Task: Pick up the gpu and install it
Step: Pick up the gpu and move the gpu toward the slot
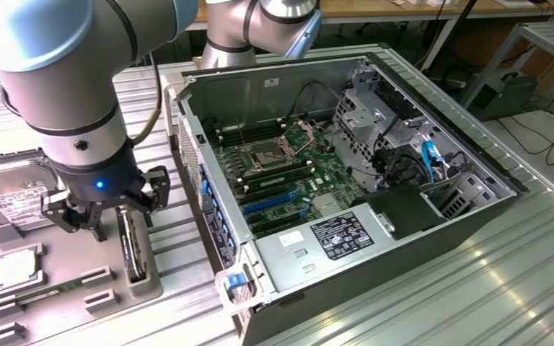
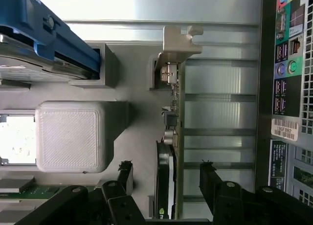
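A: Where's the gpu (image 1: pixel 135 249)?
B: Standing on edge in the holder (image 1: pixel 150 290), beside the case (image 1: pixel 257 94).
A: And the end effector (image 1: pixel 104 216)?
B: Directly above, wide open, empty; a finger either side, its long axis running between them.

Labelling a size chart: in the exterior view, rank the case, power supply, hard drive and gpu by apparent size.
1. case
2. power supply
3. hard drive, partly behind the arm
4. gpu, seen edge-on, so it looks slimmest
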Action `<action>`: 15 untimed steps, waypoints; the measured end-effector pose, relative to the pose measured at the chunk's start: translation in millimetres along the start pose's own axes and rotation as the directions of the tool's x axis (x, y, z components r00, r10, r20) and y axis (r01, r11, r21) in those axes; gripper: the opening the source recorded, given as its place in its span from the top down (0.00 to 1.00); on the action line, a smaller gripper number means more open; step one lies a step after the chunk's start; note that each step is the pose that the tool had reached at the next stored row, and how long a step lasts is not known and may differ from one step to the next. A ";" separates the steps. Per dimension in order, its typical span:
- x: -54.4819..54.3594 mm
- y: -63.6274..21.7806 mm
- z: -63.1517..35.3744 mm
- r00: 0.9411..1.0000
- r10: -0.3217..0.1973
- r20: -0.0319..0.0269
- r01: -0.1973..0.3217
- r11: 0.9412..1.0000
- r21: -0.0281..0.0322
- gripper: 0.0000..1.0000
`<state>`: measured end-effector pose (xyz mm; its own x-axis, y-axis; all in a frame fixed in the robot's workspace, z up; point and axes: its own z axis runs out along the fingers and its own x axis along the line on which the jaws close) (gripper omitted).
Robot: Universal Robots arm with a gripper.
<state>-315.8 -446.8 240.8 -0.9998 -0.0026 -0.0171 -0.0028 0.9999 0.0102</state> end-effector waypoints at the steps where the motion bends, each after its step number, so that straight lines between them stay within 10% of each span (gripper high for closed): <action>1: 0.0 0.0 1.2 1.000 0.007 0.000 -0.007 1.000 0.000 0.34; 15: 0.3 1.2 16.8 0.999 0.039 -0.002 -0.039 0.999 0.001 0.34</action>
<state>-315.8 -445.5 224.1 -0.9992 0.0368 -0.0149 0.0367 0.9993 0.0094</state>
